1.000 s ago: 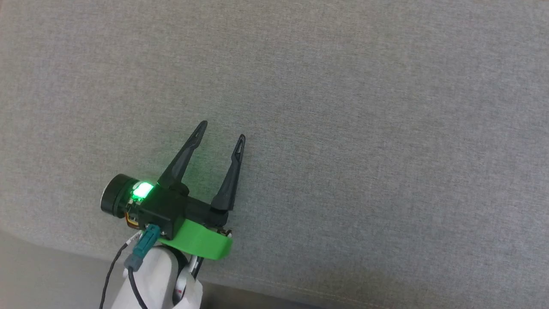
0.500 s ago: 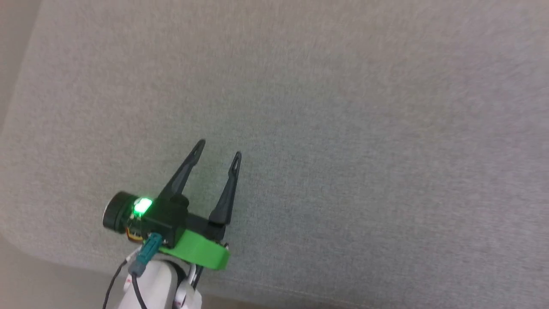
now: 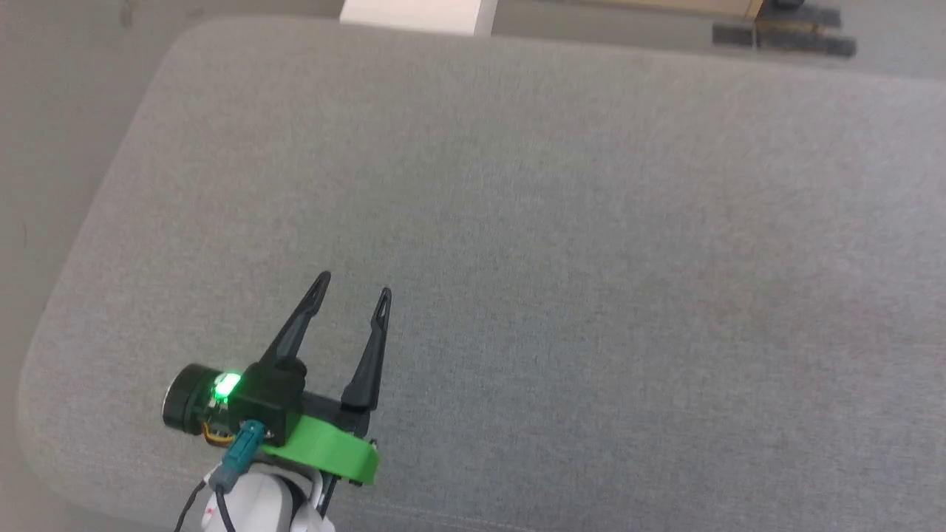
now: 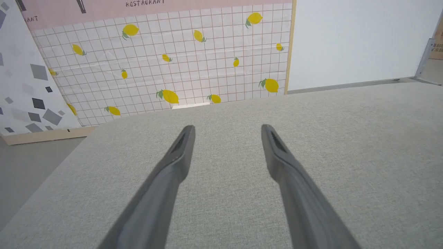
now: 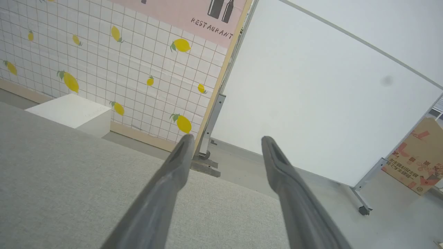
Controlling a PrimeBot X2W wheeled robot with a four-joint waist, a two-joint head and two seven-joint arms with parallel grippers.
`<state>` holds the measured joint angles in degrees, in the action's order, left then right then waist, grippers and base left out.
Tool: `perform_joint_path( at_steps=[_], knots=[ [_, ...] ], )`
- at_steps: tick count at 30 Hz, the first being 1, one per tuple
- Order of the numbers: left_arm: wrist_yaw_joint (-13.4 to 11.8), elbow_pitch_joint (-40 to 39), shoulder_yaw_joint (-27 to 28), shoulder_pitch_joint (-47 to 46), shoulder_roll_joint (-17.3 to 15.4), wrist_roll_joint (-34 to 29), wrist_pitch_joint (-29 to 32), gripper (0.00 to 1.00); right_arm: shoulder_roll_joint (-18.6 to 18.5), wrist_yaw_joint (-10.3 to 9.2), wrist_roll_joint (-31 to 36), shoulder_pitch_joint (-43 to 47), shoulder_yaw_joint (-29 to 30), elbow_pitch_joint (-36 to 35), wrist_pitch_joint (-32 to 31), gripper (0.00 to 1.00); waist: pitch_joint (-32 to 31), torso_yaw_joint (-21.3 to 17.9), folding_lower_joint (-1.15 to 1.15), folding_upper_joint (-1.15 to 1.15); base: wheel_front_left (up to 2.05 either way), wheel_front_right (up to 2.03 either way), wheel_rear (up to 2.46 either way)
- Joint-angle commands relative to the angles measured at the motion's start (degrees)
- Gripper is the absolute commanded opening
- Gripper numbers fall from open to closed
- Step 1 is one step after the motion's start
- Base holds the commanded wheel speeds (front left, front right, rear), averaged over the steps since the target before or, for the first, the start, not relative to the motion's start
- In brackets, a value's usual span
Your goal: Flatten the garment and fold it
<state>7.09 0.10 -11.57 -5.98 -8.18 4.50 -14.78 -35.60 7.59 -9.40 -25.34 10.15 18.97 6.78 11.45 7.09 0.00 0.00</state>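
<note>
The garment is out of view. My left gripper (image 3: pixel 353 287) hovers open over the near left part of the grey padded surface (image 3: pixel 591 258), its two dark fingers spread with nothing between them. In the left wrist view the same gripper (image 4: pixel 226 128) points across the grey fabric toward a lemon-patterned wall. My right gripper (image 5: pixel 225 139) stands open in its own wrist view, empty, fingers pointing past the far edge of the grey surface (image 5: pixel 52 173).
A white box (image 5: pixel 71 112) sits on the floor beyond the surface. A lemon-tiled panel (image 4: pixel 180 58) and a white wheeled board (image 5: pixel 311 103) stand behind. A cardboard box (image 5: pixel 415 162) is at the far right. The surface's rounded left corner (image 3: pixel 44 369) drops to the floor.
The head camera has tilted up and away, bringing the surface's far edge and left corner into the picture. The left gripper stays open but has risen.
</note>
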Motion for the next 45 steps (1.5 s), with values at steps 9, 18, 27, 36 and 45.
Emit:
perform_joint_path(
  at_steps=[9,18,27,36,45],
  knots=[
    [-0.7,2.1,1.8,3.3,0.4,-1.5,-0.2,1.00,17.8,-0.10,-0.2,16.8,2.1,-10.7,6.6,1.00,-6.3,0.0,0.00,0.00,0.00,0.00,0.00],
    [-1.8,3.4,1.5,5.5,0.3,-3.2,-0.2,1.00,28.6,-0.10,3.4,29.2,3.9,-16.7,8.2,1.00,-8.5,0.2,0.00,0.00,0.00,0.00,0.00],
    [-3.2,3.6,1.7,7.8,0.5,-3.5,-0.2,1.00,31.8,-0.10,3.2,35.7,1.5,-20.7,8.2,1.00,-9.7,0.1,0.00,0.00,0.00,0.00,0.00],
    [-3.6,3.1,2.1,7.7,0.7,-3.2,-0.2,1.00,32.4,-0.10,3.0,36.7,0.1,-21.9,8.2,1.00,-9.9,0.1,0.00,0.00,0.00,0.00,0.00],
    [-3.3,2.6,1.9,7.9,0.7,-3.1,-0.2,1.00,32.6,-0.10,2.7,36.7,0.5,-22.0,8.2,1.00,-10.1,0.2,0.00,0.00,0.00,0.00,0.00]
  ],
)
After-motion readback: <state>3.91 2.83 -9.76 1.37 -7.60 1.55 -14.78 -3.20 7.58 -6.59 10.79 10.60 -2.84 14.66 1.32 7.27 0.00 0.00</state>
